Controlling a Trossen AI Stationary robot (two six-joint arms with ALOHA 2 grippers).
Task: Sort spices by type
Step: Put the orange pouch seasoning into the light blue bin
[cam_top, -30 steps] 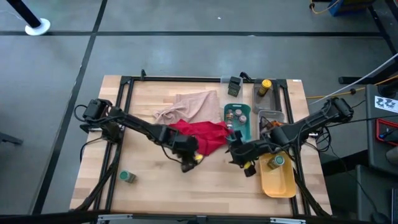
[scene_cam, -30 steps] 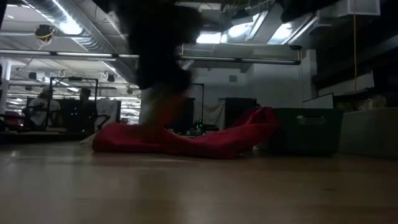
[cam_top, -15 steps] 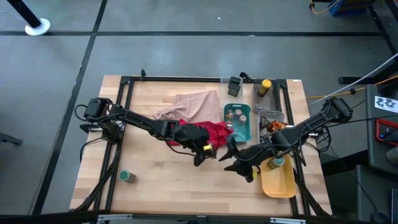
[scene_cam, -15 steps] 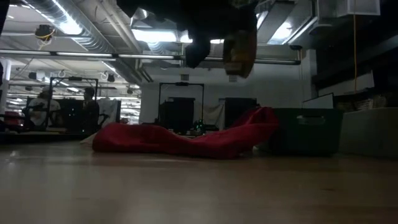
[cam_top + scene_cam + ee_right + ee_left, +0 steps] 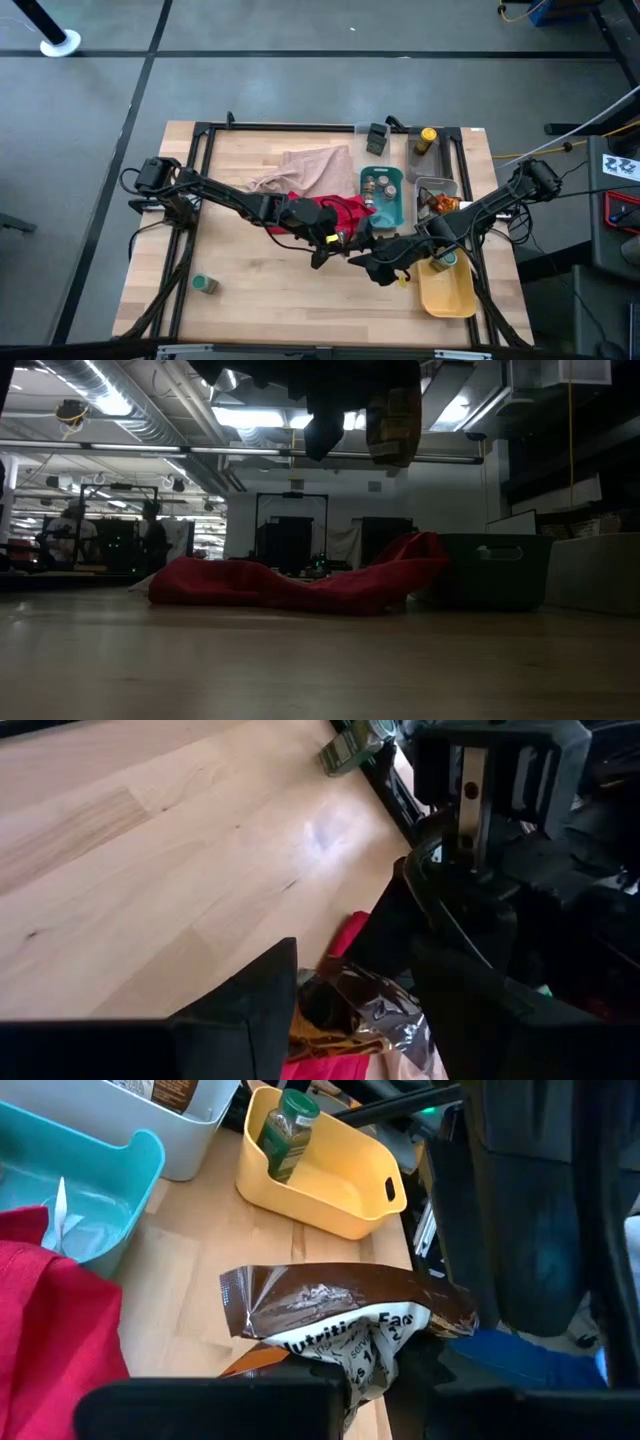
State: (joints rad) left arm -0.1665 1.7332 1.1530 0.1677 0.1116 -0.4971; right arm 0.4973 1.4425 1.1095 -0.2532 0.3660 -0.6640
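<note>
A crinkly brown-orange foil sachet (image 5: 330,1320), clamped in the left gripper (image 5: 335,243), has been carried from the red cloth (image 5: 335,212) to frame centre, lifted clear of the wooden table (image 5: 250,290). The right gripper (image 5: 345,1010), fingers apart around the sachet in its wrist view, has been brought up against it, so a handover toward the trays is judged under way

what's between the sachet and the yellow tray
Bare table, seen in the left wrist view; the left end effector holds the sachet short of the yellow tray.

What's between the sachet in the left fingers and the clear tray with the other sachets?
The right gripper and its arm sit directly between the left gripper, shut on the brown sachet, and the clear tray. The fingers face each other across the sachet, like a handover. Past the arm, the teal tray stands beside the route.
</note>
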